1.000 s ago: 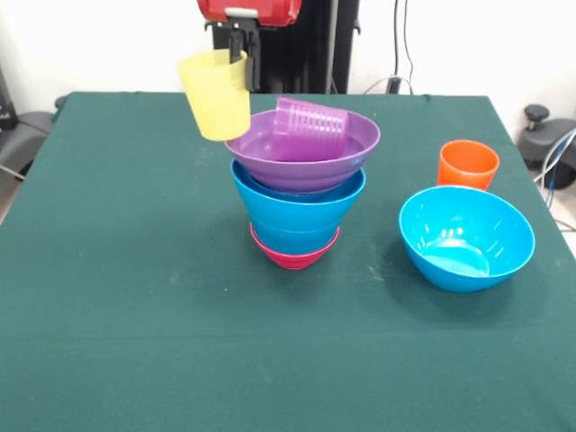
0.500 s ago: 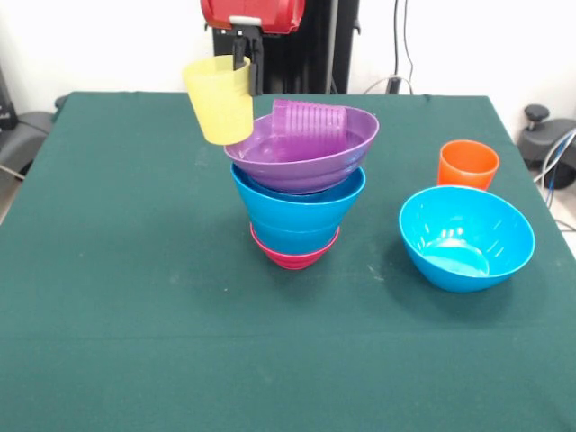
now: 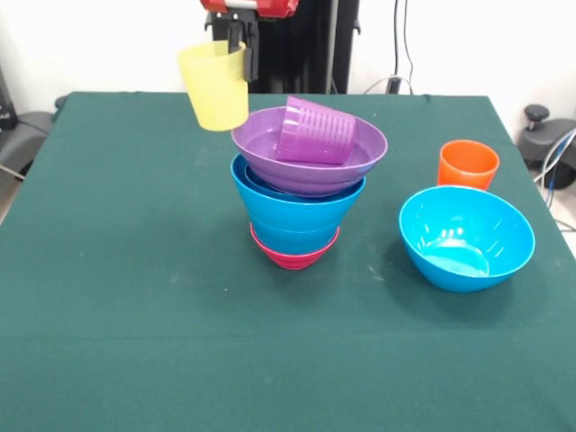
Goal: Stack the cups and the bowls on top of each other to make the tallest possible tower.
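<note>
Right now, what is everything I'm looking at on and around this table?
Yellow cup: one, translucent yellow, held in the air left of the stack's top.
Purple cup: one, lying tilted inside the purple bowl.
Purple bowl: one, wide, top of the stack.
Blue bowls in the stack: at least two, nested under the purple bowl.
Magenta bowl: one, at the stack's base.
Orange cup: one, upright, right side.
Loose blue bowl: one, in front of the orange cup.
Table: one, dark green cloth.
Gripper: one, black, clamped on the yellow cup's rim.
</note>
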You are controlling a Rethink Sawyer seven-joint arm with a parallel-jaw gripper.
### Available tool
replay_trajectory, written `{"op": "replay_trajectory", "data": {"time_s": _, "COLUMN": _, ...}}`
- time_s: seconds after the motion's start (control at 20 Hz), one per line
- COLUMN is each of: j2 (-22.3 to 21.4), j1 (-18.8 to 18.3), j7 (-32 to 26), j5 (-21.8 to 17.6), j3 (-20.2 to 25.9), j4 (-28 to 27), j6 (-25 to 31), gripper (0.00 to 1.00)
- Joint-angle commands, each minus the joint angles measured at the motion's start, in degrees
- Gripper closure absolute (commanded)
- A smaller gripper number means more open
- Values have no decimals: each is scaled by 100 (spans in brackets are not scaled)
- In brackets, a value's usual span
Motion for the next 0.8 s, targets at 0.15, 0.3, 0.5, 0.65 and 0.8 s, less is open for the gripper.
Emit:
{"op": "replay_trajectory", "data": {"time_s": 0.15, "j2": -393, "j1": 202, "j7": 216, "j5": 233, "j3": 284, "j4": 358, "j6": 789, "gripper": 100}}
{"op": "replay_trajectory", "data": {"time_s": 0.3, "j2": -347, "j1": 280, "j7": 278, "j5": 218, "j3": 238, "j4": 337, "j6": 740, "gripper": 100}}
{"op": "replay_trajectory", "data": {"time_s": 0.5, "j2": -241, "j1": 427, "j7": 403, "j5": 171, "j3": 120, "j4": 291, "j6": 629, "gripper": 100}}
{"op": "replay_trajectory", "data": {"time_s": 0.65, "j2": -217, "j1": 480, "j7": 429, "j5": 182, "j3": 70, "j4": 241, "j6": 634, "gripper": 100}}
{"op": "replay_trajectory", "data": {"time_s": 0.8, "j2": -176, "j1": 493, "j7": 416, "j5": 171, "j3": 48, "j4": 211, "j6": 604, "gripper": 100}}
